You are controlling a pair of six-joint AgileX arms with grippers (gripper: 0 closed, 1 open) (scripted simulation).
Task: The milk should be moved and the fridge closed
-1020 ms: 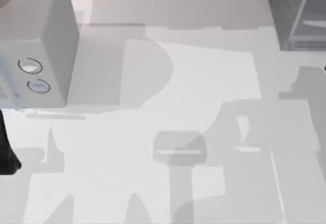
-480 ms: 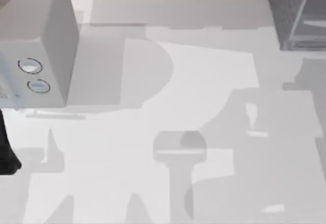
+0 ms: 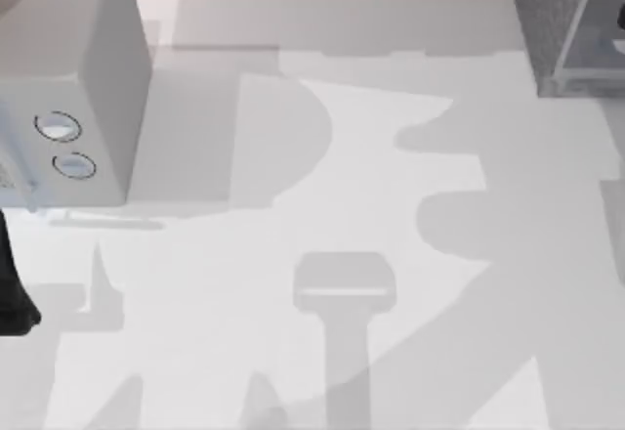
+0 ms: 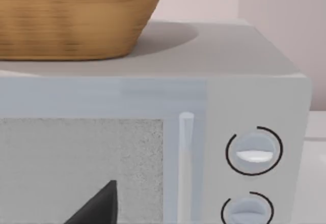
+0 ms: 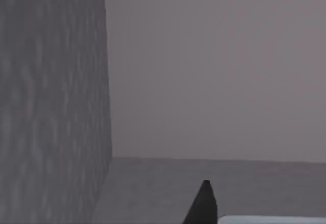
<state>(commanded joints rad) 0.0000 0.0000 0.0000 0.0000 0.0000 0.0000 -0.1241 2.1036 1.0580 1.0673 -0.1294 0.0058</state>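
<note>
The fridge (image 3: 557,20), a dark grey speckled cabinet with a pale edge frame, stands at the table's back right corner, cut off by the picture's edge. Its speckled wall (image 5: 51,107) looms close in the right wrist view, with a plain grey panel beside it. One black fingertip (image 5: 202,206) of my right gripper pokes into that view. The milk is out of view. My left arm (image 3: 12,293) sits at the table's left edge. A black fingertip (image 4: 99,206) of my left gripper hangs in front of the light grey box.
A light grey box with two round dials (image 3: 63,142) stands at the back left, close to my left arm. A woven basket (image 4: 76,15) rests on top of it. Broad shadows lie over the white table (image 3: 293,205).
The shadows on the table's right half have shifted and spread toward the back and the front. My left arm has stayed where it was.
</note>
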